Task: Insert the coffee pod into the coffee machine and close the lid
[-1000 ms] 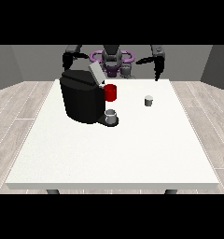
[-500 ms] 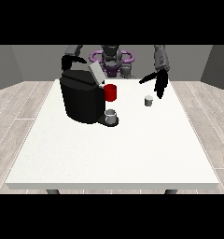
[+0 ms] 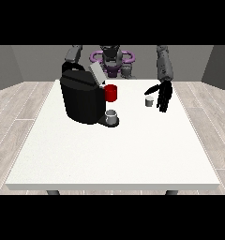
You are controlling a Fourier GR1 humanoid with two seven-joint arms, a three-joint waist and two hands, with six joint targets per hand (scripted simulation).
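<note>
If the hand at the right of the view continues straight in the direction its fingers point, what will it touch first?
Probably the white table: the black hand points downward, with the small grey coffee pod just beside it, though depth is unclear.

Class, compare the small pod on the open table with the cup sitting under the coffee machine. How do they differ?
The coffee pod stands alone on the bare white table, beside the hand at the view's right; the cup sits on the coffee machine base. The pod looks smaller than the cup. Both are pale grey, upright and untouched.
</note>
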